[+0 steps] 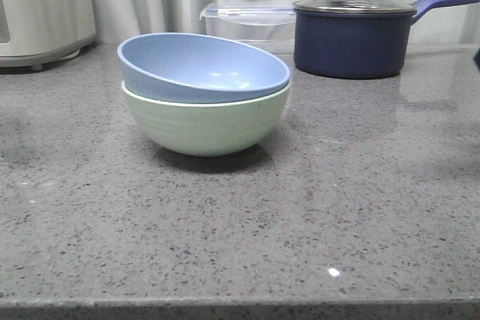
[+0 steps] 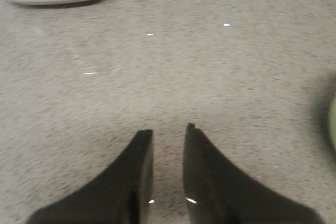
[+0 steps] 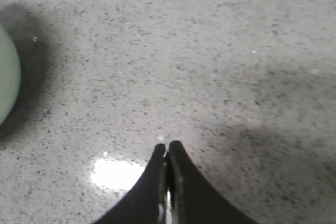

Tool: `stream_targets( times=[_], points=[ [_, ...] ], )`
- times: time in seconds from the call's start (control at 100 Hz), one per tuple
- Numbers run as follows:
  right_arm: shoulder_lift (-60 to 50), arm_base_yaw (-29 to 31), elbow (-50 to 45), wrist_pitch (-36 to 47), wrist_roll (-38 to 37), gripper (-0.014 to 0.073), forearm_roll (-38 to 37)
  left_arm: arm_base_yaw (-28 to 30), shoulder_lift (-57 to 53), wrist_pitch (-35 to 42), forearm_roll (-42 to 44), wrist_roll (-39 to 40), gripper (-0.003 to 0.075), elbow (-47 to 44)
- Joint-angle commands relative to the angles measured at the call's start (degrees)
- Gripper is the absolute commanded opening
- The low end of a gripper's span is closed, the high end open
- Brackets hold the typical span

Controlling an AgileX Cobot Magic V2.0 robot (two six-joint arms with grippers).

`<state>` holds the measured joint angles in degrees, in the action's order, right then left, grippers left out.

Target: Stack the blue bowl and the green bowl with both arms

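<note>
From my front cam the blue bowl (image 1: pixel 202 67) sits tilted inside the green bowl (image 1: pixel 206 121), mid-counter (image 1: pixel 300 222), in front of the navy saucepan (image 1: pixel 352 39). My left gripper (image 2: pixel 168 129) hangs over bare stone, fingers slightly parted and holding nothing. My right gripper (image 3: pixel 168 148) is pinched closed, also empty.

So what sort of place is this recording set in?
Most likely a kitchen counter: a speckled grey stone countertop, a navy lidded saucepan, a clear lidded food container and a white appliance stand behind the stacked bowls.
</note>
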<state>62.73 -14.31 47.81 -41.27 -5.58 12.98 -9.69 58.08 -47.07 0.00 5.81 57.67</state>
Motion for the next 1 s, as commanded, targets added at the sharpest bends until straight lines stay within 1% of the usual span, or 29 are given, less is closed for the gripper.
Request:
stream_targets(
  times=[0.0,0.06,0.22,0.41,0.72,0.83,0.99],
  points=[
    [-3.6,1.2,0.2,2.3,0.4,-0.0081,-0.8,2.2,-4.2,5.9,0.3,0.6,0.0026,-1.7],
    [-5.4,1.3,-0.5,2.7,0.4,-0.0081,-1.5,3.5,-6.9,6.6,0.7,0.6,-0.002,-3.8],
    [-10.9,1.3,-3.2,5.3,0.4,-0.0081,-1.9,4.9,-13.7,9.7,2.2,0.6,-0.002,-10.1],
    [-18.5,1.3,-8.8,11.4,0.4,-0.0081,-2.3,4.9,-22.0,15.0,2.4,0.6,-0.002,-17.3],
    [-32.4,1.3,-19.2,20.3,0.5,-0.0081,-4.2,4.9,-30.6,20.5,3.0,0.6,-0.002,-24.9],
    [-36.5,1.3,-21.2,21.1,0.6,-0.0081,-4.3,4.9,-32.8,22.6,3.0,0.6,-0.002,-27.1],
    [-39.3,1.3,-22.3,20.5,0.6,-0.0081,-4.3,4.9,-33.6,22.3,3.0,0.6,-0.002,-28.3]
  ],
)
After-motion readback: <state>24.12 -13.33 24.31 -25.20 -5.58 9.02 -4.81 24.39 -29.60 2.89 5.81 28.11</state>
